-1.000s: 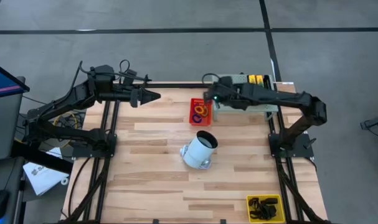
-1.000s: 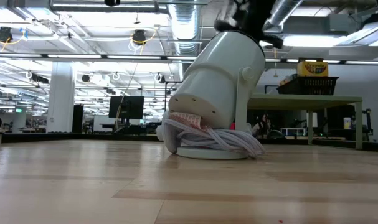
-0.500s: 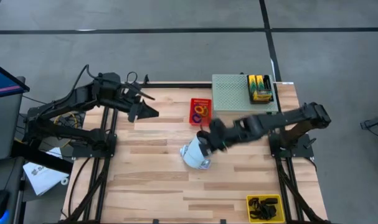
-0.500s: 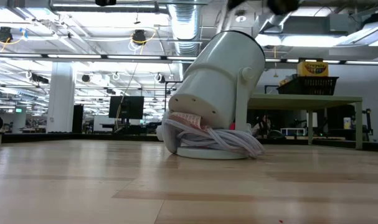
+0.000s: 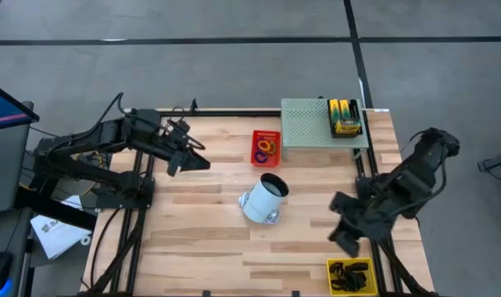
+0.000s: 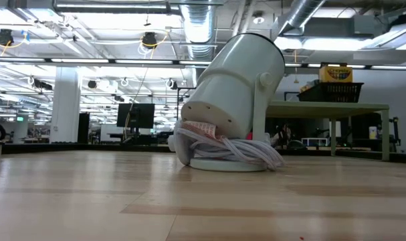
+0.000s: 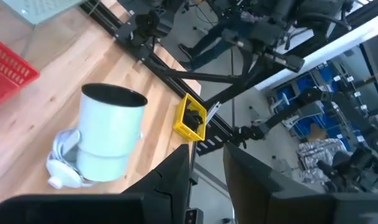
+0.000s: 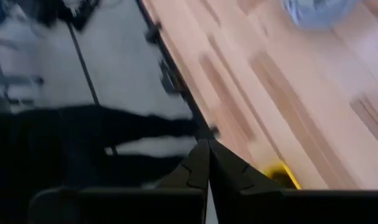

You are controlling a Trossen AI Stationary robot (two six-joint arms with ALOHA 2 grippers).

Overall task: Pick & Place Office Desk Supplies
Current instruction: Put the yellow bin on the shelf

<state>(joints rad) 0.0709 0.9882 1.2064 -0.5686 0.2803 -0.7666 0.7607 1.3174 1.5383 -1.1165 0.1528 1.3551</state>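
The black binder clips [image 5: 349, 274] lie in a small yellow plastic tray [image 5: 332, 267] at the wooden bench [image 5: 200, 231]'s near right corner; the right pincer [image 5: 342, 240], fingers pressed together and empty, hangs just beside it; descending shut, it may shove the tray; the left pincer [image 5: 202, 163], narrowly parted and empty, waits far left.

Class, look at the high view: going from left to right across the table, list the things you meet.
Left pincer → red tray of rubber-band rings → green stand → crayon boxes.
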